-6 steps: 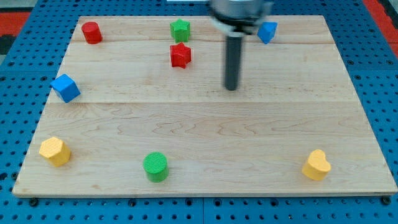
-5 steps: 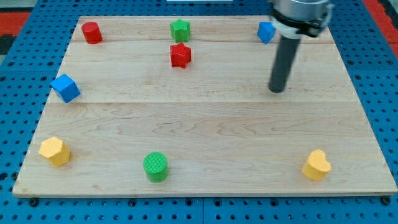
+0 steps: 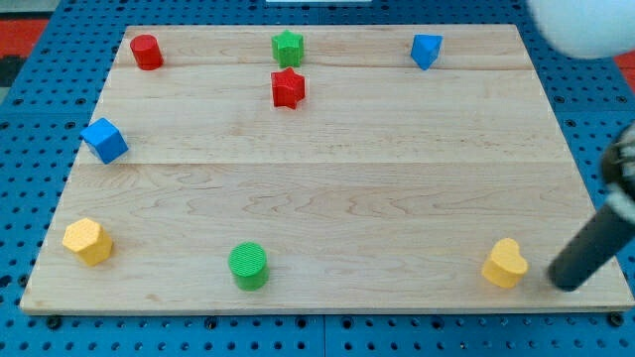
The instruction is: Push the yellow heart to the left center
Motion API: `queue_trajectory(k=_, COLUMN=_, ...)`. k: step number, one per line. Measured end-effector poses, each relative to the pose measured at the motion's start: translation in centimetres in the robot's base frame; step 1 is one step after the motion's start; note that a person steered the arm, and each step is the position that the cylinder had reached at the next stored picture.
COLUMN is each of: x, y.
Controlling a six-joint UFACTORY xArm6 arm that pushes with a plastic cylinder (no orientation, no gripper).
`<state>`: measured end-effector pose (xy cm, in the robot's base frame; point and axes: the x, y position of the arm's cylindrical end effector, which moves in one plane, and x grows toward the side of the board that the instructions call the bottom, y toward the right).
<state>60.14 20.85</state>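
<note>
My tip (image 3: 568, 285) low, rod upright.

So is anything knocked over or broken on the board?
Nothing stands out. All the blocks sit flat on the wooden board, none tipped or damaged. My tip rests just right of the yellow heart, not touching it.

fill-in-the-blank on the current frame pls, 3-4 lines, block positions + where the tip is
My tip sits just to the view's ____ of the yellow heart.
The red star lies directly below the ____ star.
The green cylinder stands near the board's ____ edge.
The block in the board's top left corner is the ____ cylinder.

Missing words: right; green; bottom; red
</note>
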Motion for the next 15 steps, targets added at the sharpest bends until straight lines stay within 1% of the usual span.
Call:
queue_trajectory(k=1, x=-1.3, y=-6.1)
queue_trajectory(k=2, x=-2.5, y=-7.0)
queue_trajectory(k=3, x=-2.4, y=-4.4)
queue_trajectory(k=4, x=-1.6, y=0.4)
queue_trajectory(k=5, x=-1.1, y=-0.1)
queue_trajectory(k=6, x=-2.8, y=-8.0)
queue_trajectory(k=8, x=-14.9, y=-14.6)
queue_trajectory(k=9, x=-16.3, y=-12.8)
queue_trajectory(k=10, x=-16.5, y=-13.8)
queue_trajectory(k=11, x=-17.0, y=-20.9)
queue_trajectory(k=12, x=-16.4, y=-18.8)
queue_trajectory(k=13, x=-18.8, y=-15.2)
queue_trajectory(k=14, x=-20.4, y=-17.0)
queue_trajectory(k=15, x=-19.5, y=-20.9)
